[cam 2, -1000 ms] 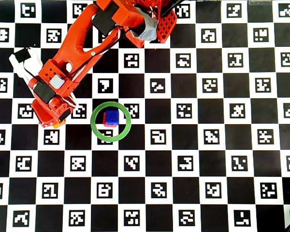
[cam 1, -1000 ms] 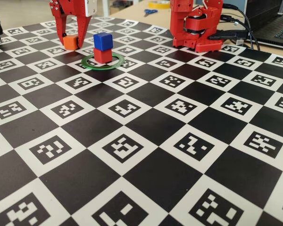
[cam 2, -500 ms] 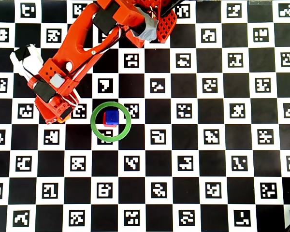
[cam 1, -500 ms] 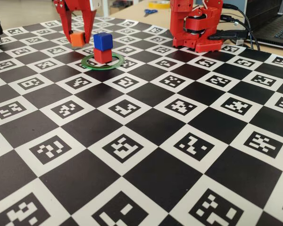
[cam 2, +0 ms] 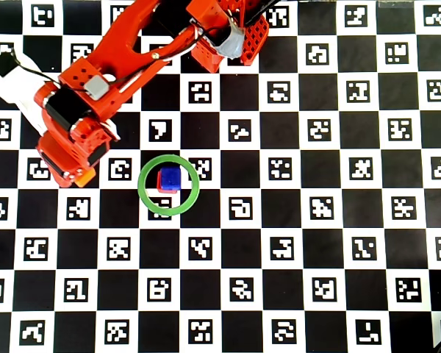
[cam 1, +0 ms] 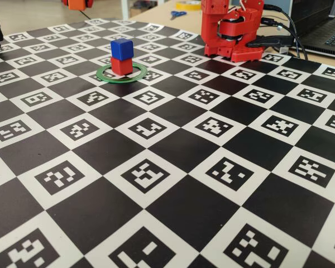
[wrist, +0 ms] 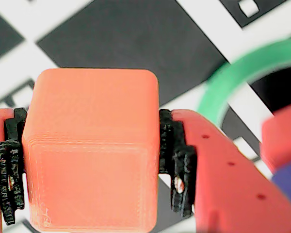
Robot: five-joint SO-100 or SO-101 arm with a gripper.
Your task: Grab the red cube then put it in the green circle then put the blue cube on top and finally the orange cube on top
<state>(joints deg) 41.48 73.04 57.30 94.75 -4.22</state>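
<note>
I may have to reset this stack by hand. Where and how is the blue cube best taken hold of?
Grip the blue cube by two opposite vertical side faces, coming straight down from above. It sits upright on the red cube inside the green circle, with all its sides exposed and nothing on top. A sideways approach would likely push it off, since it only rests there.

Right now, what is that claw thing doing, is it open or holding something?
Gripper: closed on the orange cube, held clear of the board, beside the green circle.
</note>
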